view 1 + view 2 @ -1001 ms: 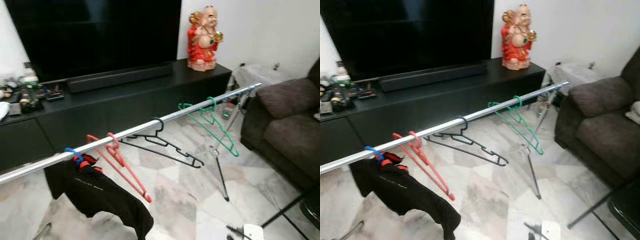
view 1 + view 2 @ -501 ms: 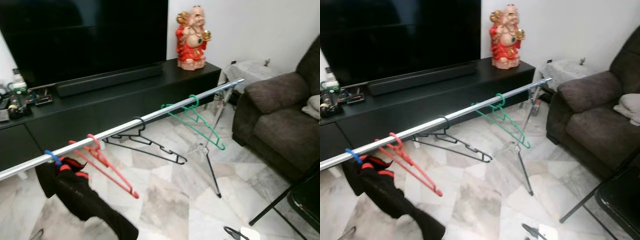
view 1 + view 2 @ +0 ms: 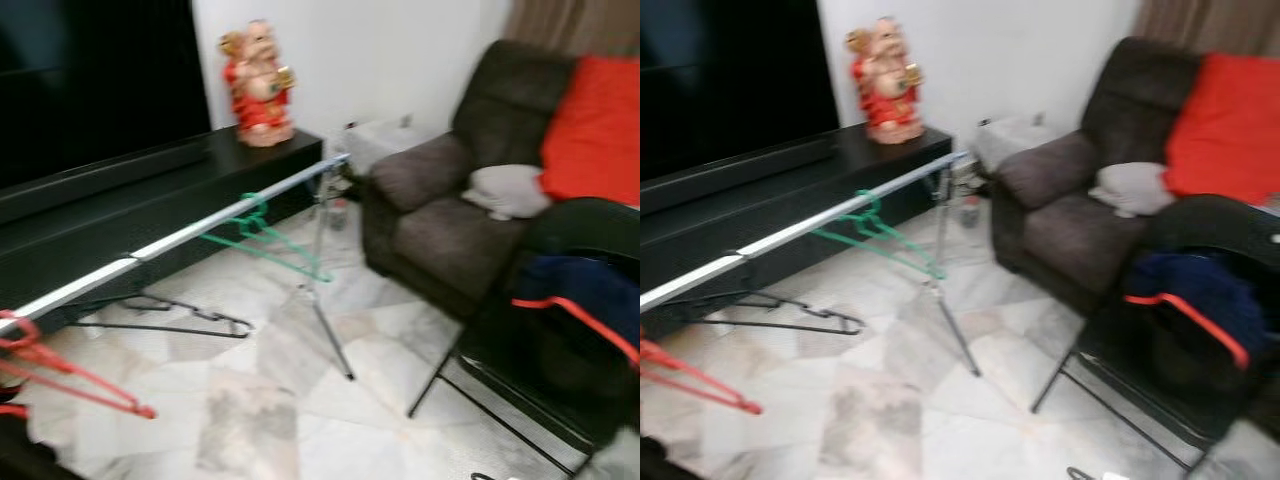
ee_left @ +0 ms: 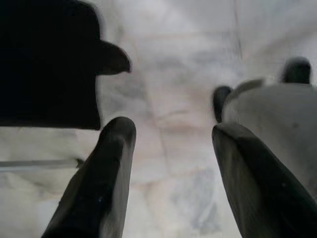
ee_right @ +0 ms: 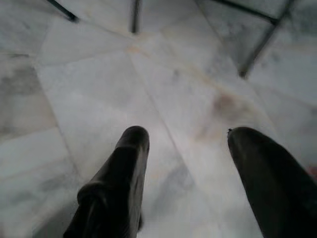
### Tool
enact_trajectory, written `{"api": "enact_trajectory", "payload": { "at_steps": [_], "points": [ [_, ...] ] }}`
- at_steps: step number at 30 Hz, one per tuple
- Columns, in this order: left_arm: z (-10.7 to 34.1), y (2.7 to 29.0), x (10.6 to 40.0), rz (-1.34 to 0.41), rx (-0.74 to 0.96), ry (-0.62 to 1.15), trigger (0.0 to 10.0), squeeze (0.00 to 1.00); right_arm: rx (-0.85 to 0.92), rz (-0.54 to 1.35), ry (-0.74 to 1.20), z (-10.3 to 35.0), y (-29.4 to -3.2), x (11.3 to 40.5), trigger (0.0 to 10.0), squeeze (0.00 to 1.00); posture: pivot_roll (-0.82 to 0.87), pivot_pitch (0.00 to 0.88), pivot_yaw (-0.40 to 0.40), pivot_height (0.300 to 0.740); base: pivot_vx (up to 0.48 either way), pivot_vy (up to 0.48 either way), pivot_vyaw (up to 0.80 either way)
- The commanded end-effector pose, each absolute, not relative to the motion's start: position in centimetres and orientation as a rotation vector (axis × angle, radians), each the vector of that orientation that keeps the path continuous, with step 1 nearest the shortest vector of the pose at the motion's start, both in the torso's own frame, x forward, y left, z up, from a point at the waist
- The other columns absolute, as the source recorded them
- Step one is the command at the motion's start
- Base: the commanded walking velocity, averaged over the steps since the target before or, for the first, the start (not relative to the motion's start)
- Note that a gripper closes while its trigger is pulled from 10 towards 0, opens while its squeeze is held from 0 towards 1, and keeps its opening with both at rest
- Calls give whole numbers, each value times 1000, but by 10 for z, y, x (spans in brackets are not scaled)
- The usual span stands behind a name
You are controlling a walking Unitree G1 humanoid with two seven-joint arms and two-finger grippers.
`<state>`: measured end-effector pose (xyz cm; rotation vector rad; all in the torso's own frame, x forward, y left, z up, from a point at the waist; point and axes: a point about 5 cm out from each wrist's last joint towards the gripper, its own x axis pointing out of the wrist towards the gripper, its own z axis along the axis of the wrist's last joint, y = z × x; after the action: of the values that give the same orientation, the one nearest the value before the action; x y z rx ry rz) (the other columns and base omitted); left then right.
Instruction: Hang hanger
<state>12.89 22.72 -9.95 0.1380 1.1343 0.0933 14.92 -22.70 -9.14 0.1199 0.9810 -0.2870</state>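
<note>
A silver rail [image 3: 190,232] runs on a slant in front of the black TV unit. On it hang a green hanger [image 3: 265,238], a black hanger [image 3: 165,315] and a red hanger [image 3: 60,375] at the left edge. The eye views are blurred. My left gripper [image 4: 171,131] is open over the marble floor, with nothing between its fingers. My right gripper [image 5: 190,136] is open too, also above bare floor.
A black TV unit [image 3: 120,215] with a red figurine [image 3: 255,85] stands behind the rail. A dark sofa [image 3: 450,200] with a red cushion [image 3: 595,125] is on the right. A black folding chair [image 3: 560,330] holding dark clothes stands at the near right.
The camera has swung right: the rail and hangers have slid left in the picture, and the sofa, red cushion and chair have come into view. The dark garment has gone mostly out at the left.
</note>
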Motion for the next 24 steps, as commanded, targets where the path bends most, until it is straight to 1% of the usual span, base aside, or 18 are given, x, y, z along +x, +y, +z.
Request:
{"api": "enact_trajectory", "payload": {
  "at_steps": [1, 2, 6, 10, 18, 24],
  "points": [
    [-101, 224, 127, 79, 142, 1150, 10000, 0, 119, -293, 967, -88, -231, 155, 10000, 0, 9, 0, 26, 740, 0, -349, -725],
    [-101, 224, 127, 80, 145, 1149, 10000, 0, 119, -294, 970, -88, -232, 154, 10000, 0, 9, 0, 26, 740, 0, -326, -725],
    [-101, 225, 127, 97, 134, 1147, 10000, 0, 118, -297, 980, -89, -233, 151, 10000, 0, 14, 0, 27, 740, 0, 0, -722],
    [-101, 225, 127, 116, 117, 1145, 10000, 0, 116, -292, 976, -88, -230, 156, 10000, 0, 26, 0, 25, 740, 0, 0, -722],
    [-101, 223, 127, 128, 108, 1152, 10000, 0, 109, -276, 973, -87, -232, 159, 10000, 0, 55, 0, 11, 740, 0, 0, -722],
    [-102, 221, 126, 135, 83, 1153, 10000, 0, 95, -270, 965, -86, -235, 159, 10000, 0, 56, 0, 7, 740, 42, 0, 0]
  ]
}}
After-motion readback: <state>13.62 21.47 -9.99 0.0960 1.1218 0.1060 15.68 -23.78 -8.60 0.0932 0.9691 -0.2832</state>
